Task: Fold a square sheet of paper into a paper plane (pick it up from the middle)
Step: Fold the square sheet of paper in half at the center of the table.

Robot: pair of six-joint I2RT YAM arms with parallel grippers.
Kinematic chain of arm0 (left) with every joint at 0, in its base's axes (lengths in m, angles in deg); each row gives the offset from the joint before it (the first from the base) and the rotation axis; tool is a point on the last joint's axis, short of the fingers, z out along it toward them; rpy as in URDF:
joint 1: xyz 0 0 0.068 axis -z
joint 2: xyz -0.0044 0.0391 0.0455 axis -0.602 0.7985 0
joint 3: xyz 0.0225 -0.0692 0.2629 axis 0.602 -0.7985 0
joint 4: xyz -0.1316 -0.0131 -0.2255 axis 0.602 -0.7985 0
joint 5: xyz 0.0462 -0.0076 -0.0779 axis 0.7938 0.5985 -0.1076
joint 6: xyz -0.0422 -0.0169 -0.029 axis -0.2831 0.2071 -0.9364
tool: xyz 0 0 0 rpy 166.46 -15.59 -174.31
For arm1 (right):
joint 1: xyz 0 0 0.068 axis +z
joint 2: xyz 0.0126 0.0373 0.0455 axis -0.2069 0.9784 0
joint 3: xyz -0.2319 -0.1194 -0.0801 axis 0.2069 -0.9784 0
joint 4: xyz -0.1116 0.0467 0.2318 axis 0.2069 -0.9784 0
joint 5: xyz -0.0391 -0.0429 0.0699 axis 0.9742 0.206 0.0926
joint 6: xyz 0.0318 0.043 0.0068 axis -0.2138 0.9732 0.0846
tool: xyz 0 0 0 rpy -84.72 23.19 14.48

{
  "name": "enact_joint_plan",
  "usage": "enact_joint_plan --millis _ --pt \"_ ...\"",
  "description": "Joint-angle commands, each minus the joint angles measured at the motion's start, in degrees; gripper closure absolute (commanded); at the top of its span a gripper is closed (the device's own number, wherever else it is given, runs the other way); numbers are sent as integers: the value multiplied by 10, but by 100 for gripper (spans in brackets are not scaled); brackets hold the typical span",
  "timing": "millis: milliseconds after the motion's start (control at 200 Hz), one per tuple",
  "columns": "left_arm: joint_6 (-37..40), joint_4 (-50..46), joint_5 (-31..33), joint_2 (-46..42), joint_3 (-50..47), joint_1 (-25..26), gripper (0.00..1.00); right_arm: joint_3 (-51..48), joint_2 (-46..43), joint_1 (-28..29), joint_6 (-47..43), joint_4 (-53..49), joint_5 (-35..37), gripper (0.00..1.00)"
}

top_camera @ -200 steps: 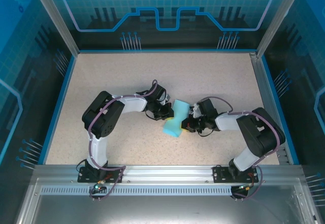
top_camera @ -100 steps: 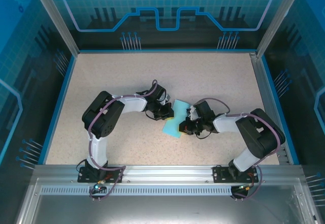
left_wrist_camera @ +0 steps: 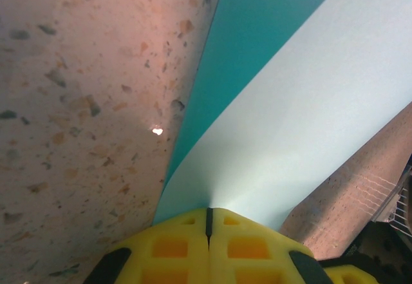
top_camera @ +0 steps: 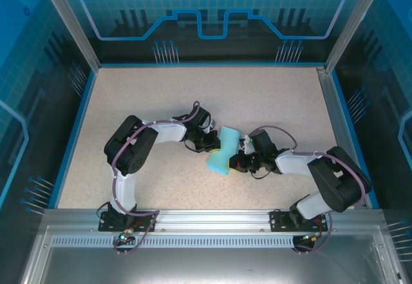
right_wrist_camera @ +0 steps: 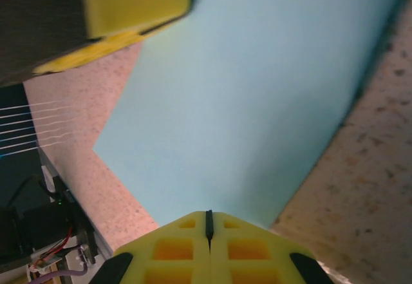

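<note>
You are viewing the square sheet of paper [top_camera: 221,152] sitting mid-table [top_camera: 161,97], between left gripper [top_camera: 215,144] and right gripper [top_camera: 235,160].

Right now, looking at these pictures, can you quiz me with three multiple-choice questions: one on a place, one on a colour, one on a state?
1. Where is the sheet of paper?
A. Between the two arms, on the table.
B. Far left corner.
C. On the floor.
2. What colour is it?
A. Red.
B. Light turquoise.
C. Black.
3. How do the left fingers and right fingers stand?
A. Both wide open.
B. Both shut on the paper.
C. One open, one shut.
Answers: 1 A, the overhead view shows it there; 2 B, every view shows that tint; 3 B, each wrist view shows closed fingers on the paper.
</note>
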State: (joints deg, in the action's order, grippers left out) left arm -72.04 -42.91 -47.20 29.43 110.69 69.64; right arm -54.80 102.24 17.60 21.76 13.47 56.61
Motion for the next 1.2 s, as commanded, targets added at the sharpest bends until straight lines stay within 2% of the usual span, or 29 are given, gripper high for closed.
enact_joint_plan --millis 0,375,795,950,1195 --pt "16 -46 23 31 -3 1 100 0 -14 16 7 -13 -5 96" --pt "17 -47 23 31 -3 1 100 -29 59 29 18 30 1 96" --pt "20 -53 24 32 -1 1 100 -24 -17 31 19 15 -15 94" --pt "20 -52 22 33 0 1 100 -41 -3 37 26 41 -15 94" --pt "20 -51 22 35 -1 1 100 -54 32 43 12 13 -4 95"
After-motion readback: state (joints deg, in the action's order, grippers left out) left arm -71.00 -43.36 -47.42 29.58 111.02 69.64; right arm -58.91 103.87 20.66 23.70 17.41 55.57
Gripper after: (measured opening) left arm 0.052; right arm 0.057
